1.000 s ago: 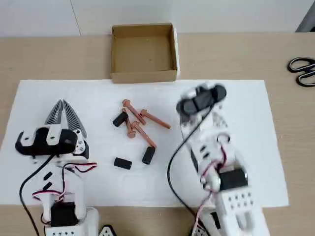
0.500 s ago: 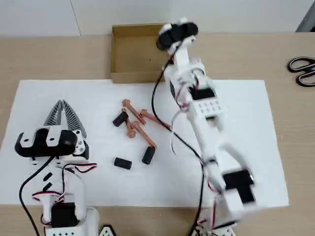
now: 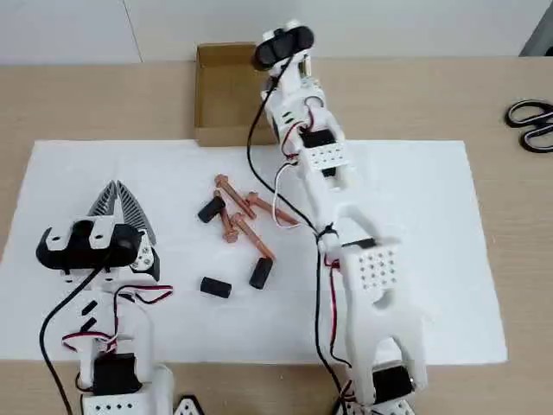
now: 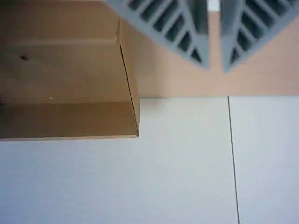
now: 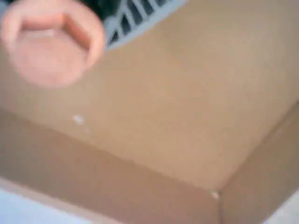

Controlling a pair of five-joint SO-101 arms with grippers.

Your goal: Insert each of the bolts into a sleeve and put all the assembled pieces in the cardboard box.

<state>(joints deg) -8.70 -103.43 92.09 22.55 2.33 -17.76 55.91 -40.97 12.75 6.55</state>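
Note:
The cardboard box (image 3: 226, 95) stands beyond the white paper sheet (image 3: 432, 259). My right gripper (image 3: 278, 67) hangs over the box's right side, shut on a copper bolt. In the right wrist view the bolt's hexagonal head (image 5: 49, 42) sits above the box floor (image 5: 177, 116), with something dark behind it and a grey finger (image 5: 140, 16). Several loose copper bolts (image 3: 246, 214) lie mid-sheet with three black sleeves (image 3: 210, 209), (image 3: 215, 287), (image 3: 260, 273). My left gripper (image 3: 116, 188) rests at the sheet's left, shut and holding nothing; its fingertips (image 4: 198, 51) are almost touching.
Black-handled scissors (image 3: 529, 121) lie on the wooden table (image 3: 432, 95) at the far right. The right arm's white links (image 3: 346, 225) stretch across the sheet beside the bolt pile. In the left wrist view the box corner (image 4: 133, 116) shows against the white wall.
The right arm has swung from the sheet's right part out to above the box, carrying the bolt. The left arm shifted only slightly.

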